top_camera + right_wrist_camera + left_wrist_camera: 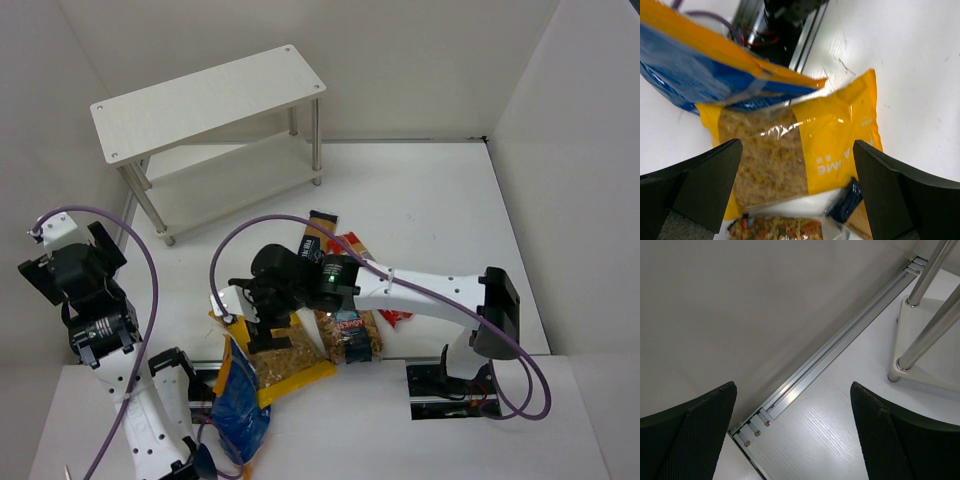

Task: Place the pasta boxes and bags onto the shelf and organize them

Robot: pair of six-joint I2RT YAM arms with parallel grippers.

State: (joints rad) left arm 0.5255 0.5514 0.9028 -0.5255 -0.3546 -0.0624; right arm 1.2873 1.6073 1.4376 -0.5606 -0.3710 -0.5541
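Note:
The large yellow windowed bag [288, 357] lies flat near the table's front edge and fills the right wrist view [840, 135]. My right gripper [250, 312] hangs open well above it, holding nothing. The blue bag with orange ends [240, 402] overlaps the yellow bag's front-left corner [700, 75]. The clear blue-labelled bag [352, 335] lies to the right of the yellow bag. The long navy-tan box [320, 233] and the long red pack [362, 252] lie behind, partly under the right arm. The white shelf [210, 100] stands at the back left. My left gripper [68, 262] is open and empty by the left wall [792, 390].
White walls close in the table on the left, back and right. An aluminium rail [835, 357] runs along the foot of the left wall. The shelf's silver legs [927, 340] and lower tier [935, 360] show in the left wrist view. Purple cables loop over both arms.

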